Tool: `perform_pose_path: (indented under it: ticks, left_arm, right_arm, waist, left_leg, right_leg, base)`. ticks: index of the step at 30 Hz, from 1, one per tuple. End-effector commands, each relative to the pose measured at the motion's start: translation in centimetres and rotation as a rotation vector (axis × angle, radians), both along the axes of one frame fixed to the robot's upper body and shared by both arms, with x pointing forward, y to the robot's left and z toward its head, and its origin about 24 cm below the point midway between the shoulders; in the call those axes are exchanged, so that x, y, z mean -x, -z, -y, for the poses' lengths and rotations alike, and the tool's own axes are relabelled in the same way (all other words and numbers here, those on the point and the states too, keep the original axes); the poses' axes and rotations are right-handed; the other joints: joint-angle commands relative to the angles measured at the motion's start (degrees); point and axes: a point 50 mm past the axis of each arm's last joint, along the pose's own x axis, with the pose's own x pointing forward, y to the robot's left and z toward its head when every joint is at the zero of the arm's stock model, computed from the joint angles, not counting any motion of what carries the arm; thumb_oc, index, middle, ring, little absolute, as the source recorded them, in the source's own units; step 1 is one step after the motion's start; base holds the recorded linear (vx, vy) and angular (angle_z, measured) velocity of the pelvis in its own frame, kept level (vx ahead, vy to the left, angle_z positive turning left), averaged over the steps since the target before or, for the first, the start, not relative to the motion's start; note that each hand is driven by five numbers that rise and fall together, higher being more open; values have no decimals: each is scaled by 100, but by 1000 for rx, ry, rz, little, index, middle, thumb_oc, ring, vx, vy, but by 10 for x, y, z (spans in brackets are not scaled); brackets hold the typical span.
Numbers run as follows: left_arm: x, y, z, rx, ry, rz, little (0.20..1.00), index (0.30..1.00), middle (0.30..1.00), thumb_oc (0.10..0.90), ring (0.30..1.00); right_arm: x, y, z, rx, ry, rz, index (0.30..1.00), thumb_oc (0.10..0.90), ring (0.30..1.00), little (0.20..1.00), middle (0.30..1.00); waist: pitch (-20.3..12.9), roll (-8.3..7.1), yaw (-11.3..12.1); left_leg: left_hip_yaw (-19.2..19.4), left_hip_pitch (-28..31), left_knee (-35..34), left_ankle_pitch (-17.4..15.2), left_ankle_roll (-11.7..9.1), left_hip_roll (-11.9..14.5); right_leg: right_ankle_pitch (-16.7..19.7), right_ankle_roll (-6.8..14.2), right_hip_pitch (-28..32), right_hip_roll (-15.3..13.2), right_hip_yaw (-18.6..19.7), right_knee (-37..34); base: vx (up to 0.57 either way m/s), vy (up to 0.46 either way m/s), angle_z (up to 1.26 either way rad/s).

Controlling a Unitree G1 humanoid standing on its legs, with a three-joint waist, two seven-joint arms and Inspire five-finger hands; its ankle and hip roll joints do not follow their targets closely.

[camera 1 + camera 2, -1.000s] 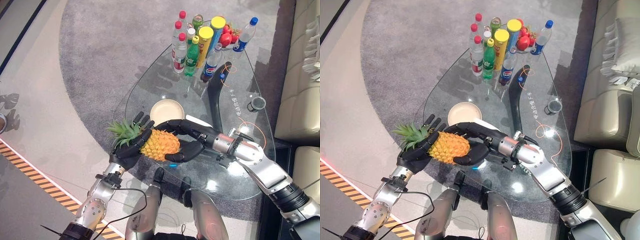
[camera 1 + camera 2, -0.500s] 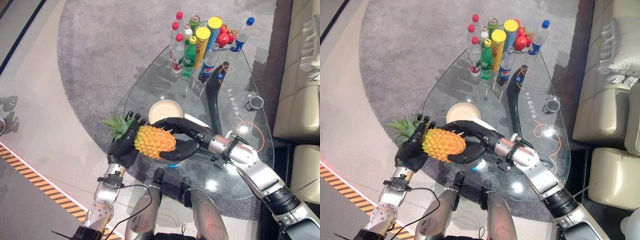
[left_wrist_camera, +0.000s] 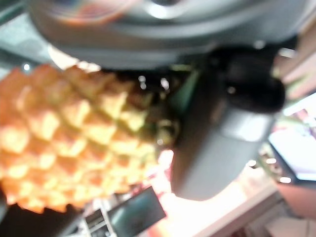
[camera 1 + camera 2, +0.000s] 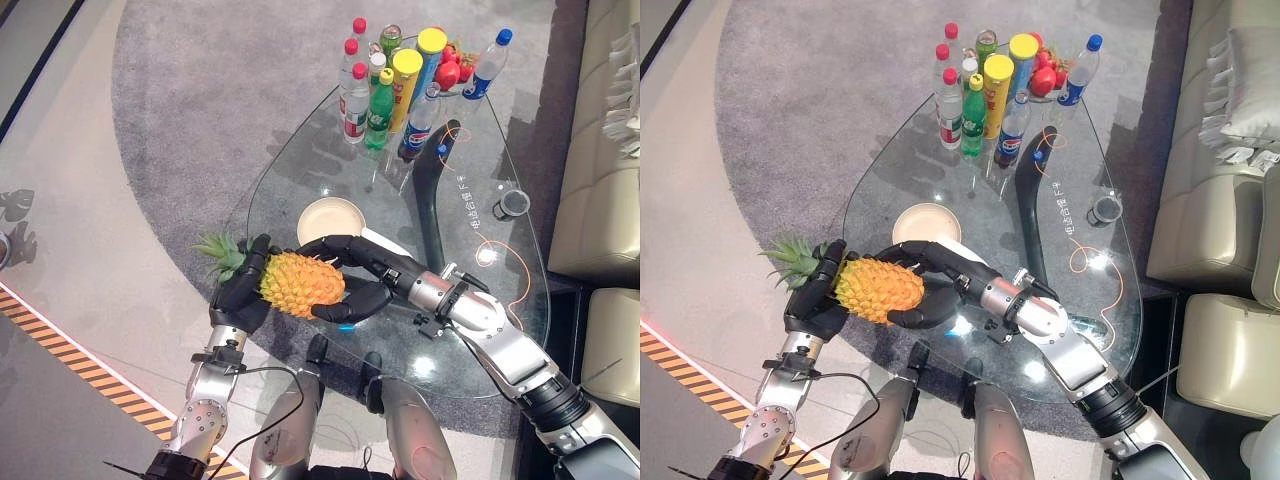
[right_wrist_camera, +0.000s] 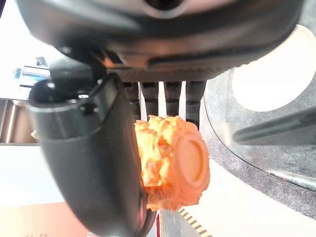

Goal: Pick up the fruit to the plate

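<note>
Both dark hands clasp the pineapple (image 4: 300, 283): left hand (image 4: 238, 298) curled at its leafy end, right hand (image 4: 352, 276) wrapped round the knobbly orange body. It lies sideways, spiky crown toward the robot's left, just off the glass table (image 4: 480, 330) edge, near the round cream plate (image 4: 332, 220).

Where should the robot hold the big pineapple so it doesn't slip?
Probably around its fat yellow middle, one hand from each side, as now: the left hand cups the leafy end and the right hand wraps the other. The pineapple lies sideways, and its crown looks spiky and thin.
</note>
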Motion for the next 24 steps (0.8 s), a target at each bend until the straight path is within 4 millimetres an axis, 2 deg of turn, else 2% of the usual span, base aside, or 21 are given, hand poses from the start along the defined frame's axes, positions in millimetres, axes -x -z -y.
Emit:
perform_pose_path:
  ticks: [1, 4, 5, 6, 7, 15, 24]
  left_arm:
    - [-11, -83, 35, 145, 143, 452, 200, 300, 300, 100, 300]
    - [-11, -83, 34, 146, 139, 456, 200, 300, 300, 100, 300]
    - [-11, -83, 34, 145, 139, 458, 200, 300, 300, 100, 300]
    - [-11, -84, 34, 143, 137, 460, 200, 300, 300, 100, 300]
    - [-11, -84, 34, 140, 135, 464, 200, 300, 300, 100, 300]
    - [-12, -87, 30, 131, 116, 475, 200, 300, 300, 100, 300]
    - [-12, -86, 25, 106, 88, 475, 200, 300, 300, 100, 300]
  right_arm:
    - [26, -13, -41, -96, -232, 78, 300, 100, 300, 200, 300]
    - [24, -11, -39, -78, -198, 82, 300, 100, 300, 200, 300]
    - [24, -10, -39, -75, -183, 83, 441, 265, 441, 365, 441]
    - [23, -9, -38, -71, -170, 86, 822, 709, 822, 809, 822]
    - [22, -9, -37, -60, -160, 92, 900, 800, 900, 900, 900]
    - [19, -11, -31, -31, -99, 142, 900, 800, 900, 900, 900]
    - [13, -22, -13, 11, 33, 249, 900, 800, 900, 900, 900]
  waist:
    - [-387, -235, -107]
    - [-367, -231, -118]
    - [-360, -230, -118]
    - [-355, -230, -122]
    - [-348, -228, -127]
    - [-321, -229, -151]
    - [-321, -254, -197]
  left_leg:
    - [206, -64, 586, -425, 315, -306]
    - [216, -68, 593, -427, 318, -309]
    - [225, -73, 598, -430, 317, -306]
    - [228, -73, 592, -431, 319, -308]
    - [237, -74, 586, -427, 320, -307]
    - [256, -56, 547, -416, 325, -297]
    - [284, -27, 497, -404, 324, -270]
  right_leg:
    - [654, 250, 455, 47, 477, -980]
    - [656, 248, 439, 43, 472, -965]
    - [655, 247, 431, 38, 467, -960]
    - [656, 248, 435, 36, 467, -971]
    - [657, 249, 422, 37, 464, -965]
    - [659, 251, 414, 49, 467, -961]
    - [674, 268, 408, 64, 483, -966]
  base:
    - [0, 0, 0]
    - [0, 0, 0]
    - [0, 0, 0]
    - [0, 0, 0]
    - [0, 0, 0]
    - [0, 0, 0]
    - [0, 0, 0]
